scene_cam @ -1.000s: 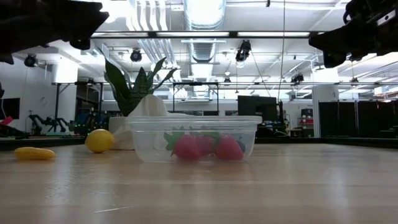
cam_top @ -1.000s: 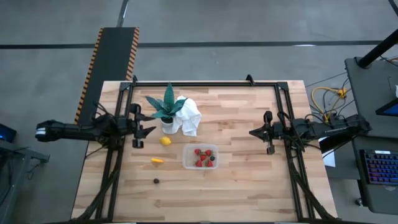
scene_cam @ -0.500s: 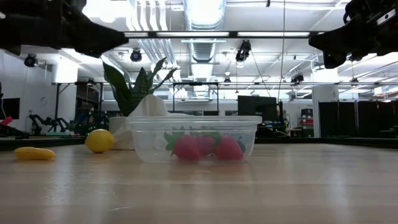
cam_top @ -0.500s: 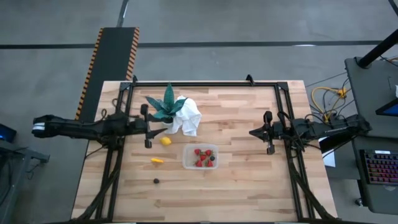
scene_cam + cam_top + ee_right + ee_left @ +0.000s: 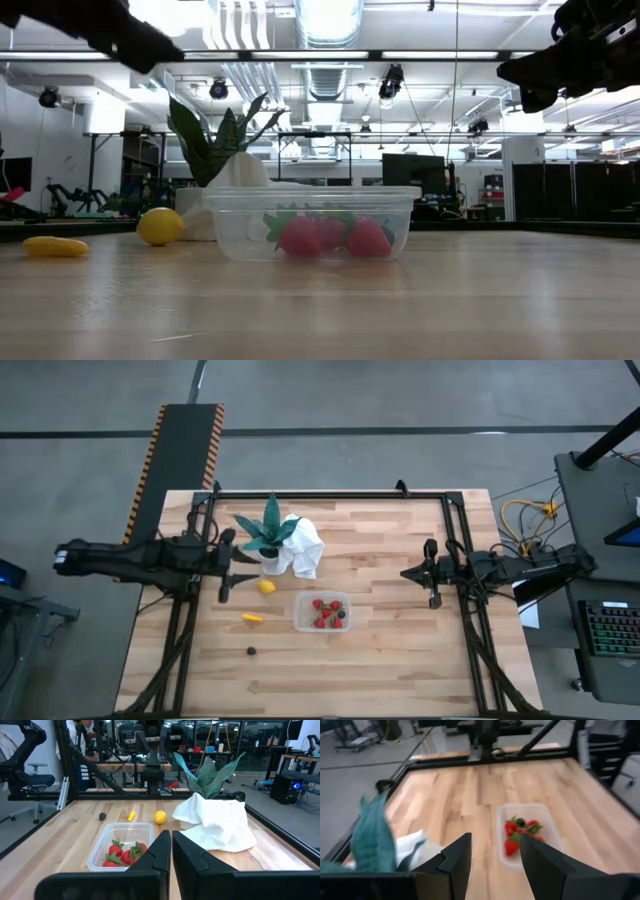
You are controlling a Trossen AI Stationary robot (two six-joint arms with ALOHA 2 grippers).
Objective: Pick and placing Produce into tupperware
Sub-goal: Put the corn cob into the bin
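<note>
Just beside the plant point(image 5: 268, 530), left gripper point(image 5: 226, 563) with fingers spread and empty near the lemon point(image 5: 266, 587), right gripper point(image 5: 418, 574) pressed closed at table's right, strawberries point(image 5: 326, 613) lying inside the tupperware point(image 5: 300, 620) mid-table.

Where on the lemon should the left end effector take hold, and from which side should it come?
Grip the lemon across its widest middle, coming straight down from above. It is round and rests free on the table, so probably any pair of opposite sides will do. The potted plant and white cloth crowd its far side, while the left end effector is open close by.
</note>
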